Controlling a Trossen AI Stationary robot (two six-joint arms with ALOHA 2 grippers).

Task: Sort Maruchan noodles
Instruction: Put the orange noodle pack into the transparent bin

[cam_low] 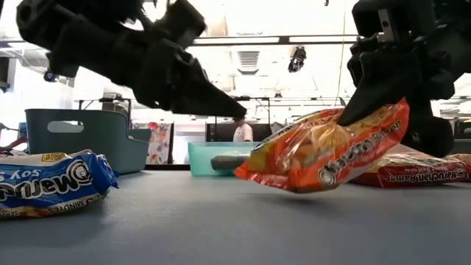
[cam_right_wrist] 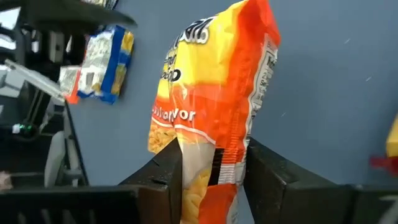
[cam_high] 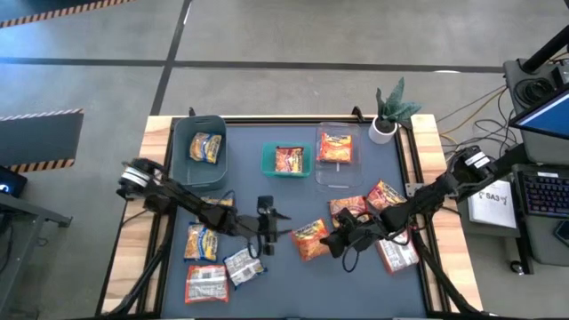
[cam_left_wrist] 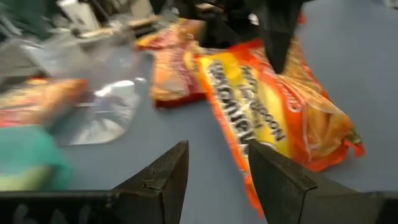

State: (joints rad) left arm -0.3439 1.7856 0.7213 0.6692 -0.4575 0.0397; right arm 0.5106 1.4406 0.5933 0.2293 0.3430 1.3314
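Fingers of the right gripper [cam_right_wrist: 214, 171] are pinching one short end of an orange-red, flat plastic Maruchan ramen packet [cam_high: 311, 239], so its long axis runs straight out from the jaws toward the table's middle. In the low view the packet [cam_low: 324, 151] hangs tilted, its far end dipping just above the blue-grey table mat [cam_high: 293, 191], apparently clear of it. The left gripper [cam_high: 266, 233] hovers just beside that free end, fingers spread and holding nothing, pointing at the packet [cam_left_wrist: 273, 118]. A clear plastic bin [cam_high: 335, 156] at the far side already holds a matching orange packet, so the carry looks likely to go away from the robot. Blue-and-yellow packets [cam_high: 201, 242] lie well apart on the left side.
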